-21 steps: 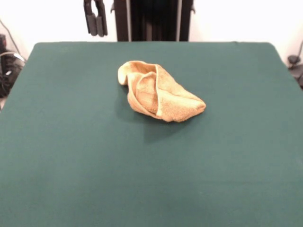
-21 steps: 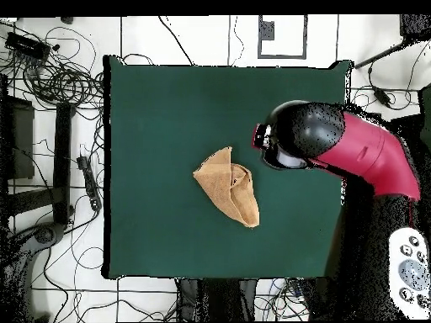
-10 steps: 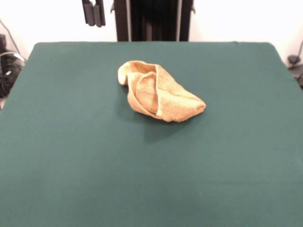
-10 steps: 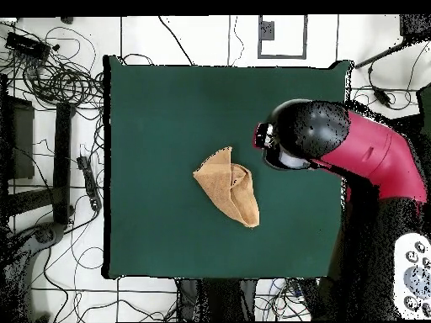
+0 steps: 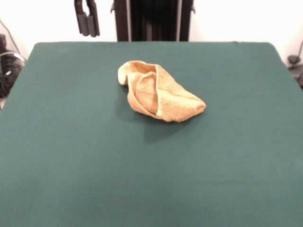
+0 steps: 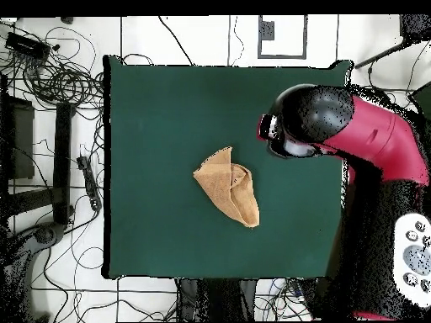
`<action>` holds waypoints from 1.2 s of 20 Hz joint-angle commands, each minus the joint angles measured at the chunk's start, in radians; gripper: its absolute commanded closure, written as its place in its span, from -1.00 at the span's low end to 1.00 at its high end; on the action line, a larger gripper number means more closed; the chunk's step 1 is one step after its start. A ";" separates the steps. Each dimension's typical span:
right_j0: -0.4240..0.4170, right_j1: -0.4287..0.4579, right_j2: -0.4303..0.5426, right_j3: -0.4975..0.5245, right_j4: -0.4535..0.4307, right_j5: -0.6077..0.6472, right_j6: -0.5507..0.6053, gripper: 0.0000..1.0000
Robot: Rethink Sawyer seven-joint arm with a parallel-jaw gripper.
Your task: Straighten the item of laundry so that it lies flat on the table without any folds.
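Observation:
The item of laundry (image 5: 158,97) is a golden yellow-orange towel, crumpled and folded over itself into a lumpy wedge. It lies a little beyond the middle of the dark green table (image 5: 71,151). Seen from above, the towel (image 6: 229,185) sits near the centre of the table (image 6: 160,109). My gripper (image 5: 88,32) hangs high above the table's far left edge, well away from the towel, shut with nothing in it. In the overhead view the red and black arm (image 6: 337,135) covers the gripper.
The arm's black column (image 5: 151,19) stands behind the table's far edge. Cables and gear (image 6: 50,76) lie on the floor along one side of the table. A grey panel with buttons (image 6: 414,261) is part of the arm.
The gripper has drifted left along the far edge in the front view. From above, the arm's head has shifted toward the table's side edge. The towel has not moved.

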 commanded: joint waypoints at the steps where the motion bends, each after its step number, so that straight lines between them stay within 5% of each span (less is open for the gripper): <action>1: -0.015 0.159 0.112 -0.116 -0.017 0.140 0.016 1.00; 12: -0.014 0.239 0.101 -0.279 -0.034 0.217 -0.016 1.00; 24: -0.010 0.250 0.084 -0.328 -0.034 0.259 -0.014 1.00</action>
